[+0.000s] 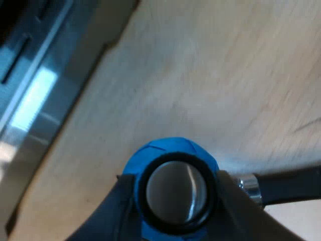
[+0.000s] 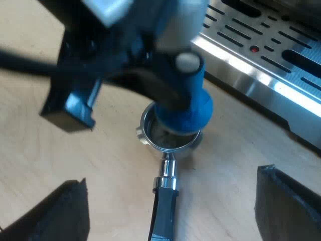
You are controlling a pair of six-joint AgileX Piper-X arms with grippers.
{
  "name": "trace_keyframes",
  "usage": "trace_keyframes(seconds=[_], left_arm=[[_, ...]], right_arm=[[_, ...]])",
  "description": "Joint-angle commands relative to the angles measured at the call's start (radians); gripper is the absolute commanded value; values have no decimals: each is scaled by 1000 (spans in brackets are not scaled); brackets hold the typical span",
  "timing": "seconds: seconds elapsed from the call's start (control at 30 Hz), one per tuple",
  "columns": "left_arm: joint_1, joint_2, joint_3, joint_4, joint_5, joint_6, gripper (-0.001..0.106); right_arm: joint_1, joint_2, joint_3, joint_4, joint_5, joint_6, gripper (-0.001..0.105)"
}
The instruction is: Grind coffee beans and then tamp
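Your left gripper (image 1: 175, 201) is clamped on the blue tamper (image 1: 173, 188). Its 2 dark fingers (image 1: 108, 213) press against opposite sides of the blue body. In the left wrist view you look straight down on the tamper's round metal cap with its black ring. Just beside the tamper's edge you can see the bright collar of the handle (image 1: 288, 182), which lies dark along the wooden table (image 1: 200, 75). The steel base of the espresso machine (image 1: 35, 100) runs along the table nearby.

In the right wrist view, the tamper's blue foot sits at the mouth of the metal holder (image 2: 168, 138). It covers the part of the basket's rim nearer the machine, while the rim nearer your right arm and a little of the basket's inside show. You cannot tell whether the foot is pressed down into the basket. The holder rests on the table near the machine's slotted drip tray (image 2: 261, 50), and its handle points toward your right arm.

Your right gripper (image 2: 168, 201) is spread wide, with its 2 fingers well apart. The holder's handle lies between them and touches neither.
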Motion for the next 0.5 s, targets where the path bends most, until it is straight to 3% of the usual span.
trace_keyframes(seconds=[0.03, 0.23, 0.37, 0.5], left_arm=[[2, -49, -18, 6, -3, -3, 0], [2, -121, -18, 13, -3, -3, 0], [2, -179, -18, 35, -52, -3, 0], [2, -207, -18, 48, -57, -3, 0]], right_arm=[[0, -7, -2, -5, 10, -3, 70], [0, -7, -2, -5, 10, -3, 70], [0, -7, -2, -5, 10, -3, 70], [0, -7, -2, -39, 1, -10, 70]])
